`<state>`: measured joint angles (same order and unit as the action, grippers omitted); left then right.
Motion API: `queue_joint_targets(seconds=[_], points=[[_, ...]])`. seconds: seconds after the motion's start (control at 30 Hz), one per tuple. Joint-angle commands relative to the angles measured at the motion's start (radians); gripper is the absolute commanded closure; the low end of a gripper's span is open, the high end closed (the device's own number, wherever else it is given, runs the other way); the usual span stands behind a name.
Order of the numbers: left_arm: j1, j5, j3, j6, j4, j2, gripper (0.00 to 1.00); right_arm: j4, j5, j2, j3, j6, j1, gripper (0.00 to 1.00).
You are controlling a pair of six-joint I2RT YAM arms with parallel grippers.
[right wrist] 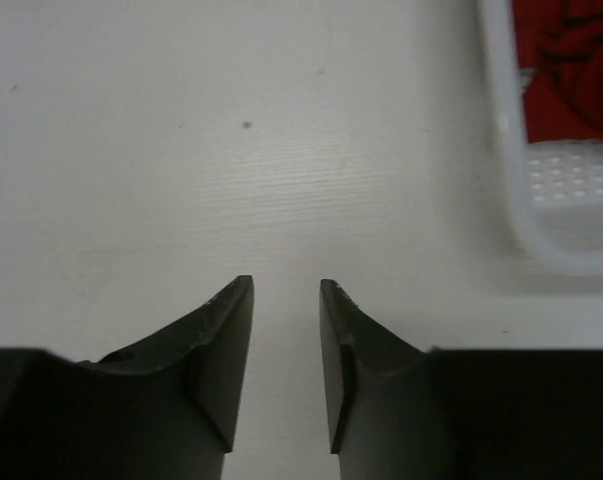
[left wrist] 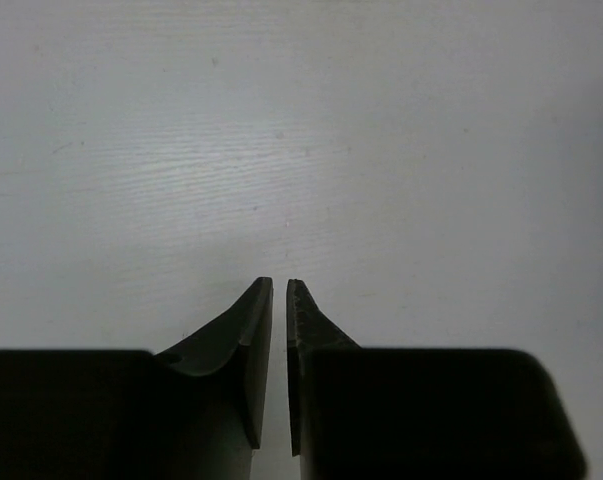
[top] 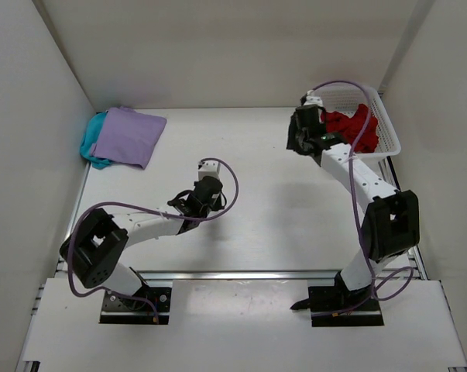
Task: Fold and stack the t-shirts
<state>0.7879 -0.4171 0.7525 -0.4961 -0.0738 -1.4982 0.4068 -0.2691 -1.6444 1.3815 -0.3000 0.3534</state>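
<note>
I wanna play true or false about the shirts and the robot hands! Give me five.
1. The red shirt is in the basket. True.
2. The purple shirt lies on top of the teal shirt. True.
3. The right gripper is holding the red shirt. False: it is open and empty, over bare table beside the basket.
4. The left gripper is touching the purple shirt. False: it is over bare table, holding nothing.
5. The basket is at the left wall. False: it is on the right.

Three t-shirts: teal (top: 92,149), lavender (top: 127,136), red (top: 349,124). One basket (top: 388,132). Two arms.
</note>
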Motion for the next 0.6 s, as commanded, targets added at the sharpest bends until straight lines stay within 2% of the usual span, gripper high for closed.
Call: queue_joint_targets(seconds=[0.0,0.03,0.1,0.2,0.27,0.33,0.4,0.57], points=[[0.033,0.049,-0.059,0.013,-0.056,0.091,0.77,0.041,0.025,-0.026,0.134,0.006,-0.164,0.71],[0.040,0.037,-0.068,0.031,-0.061,0.110,0.76,0.040,0.024,-0.055,0.167,0.009,-0.210,0.74],[0.056,0.023,-0.062,0.024,-0.037,0.130,0.75,0.058,0.059,-0.109,0.229,0.015,-0.282,0.75],[0.048,0.108,-0.085,0.022,-0.078,0.148,0.73,0.099,0.082,-0.253,0.376,0.062,-0.352,0.76],[0.050,0.155,-0.104,0.011,-0.122,0.145,0.72,0.083,0.097,-0.311,0.422,0.065,-0.428,0.70],[0.051,0.173,-0.099,0.008,-0.115,0.127,0.73,0.070,0.131,-0.371,0.458,0.084,-0.474,0.58],[0.056,0.187,-0.079,0.011,-0.103,0.105,0.74,0.114,0.139,-0.464,0.583,0.090,-0.502,0.50],[0.045,0.215,-0.102,-0.002,-0.135,0.105,0.74,0.237,0.087,-0.642,0.825,0.104,-0.534,0.44]])
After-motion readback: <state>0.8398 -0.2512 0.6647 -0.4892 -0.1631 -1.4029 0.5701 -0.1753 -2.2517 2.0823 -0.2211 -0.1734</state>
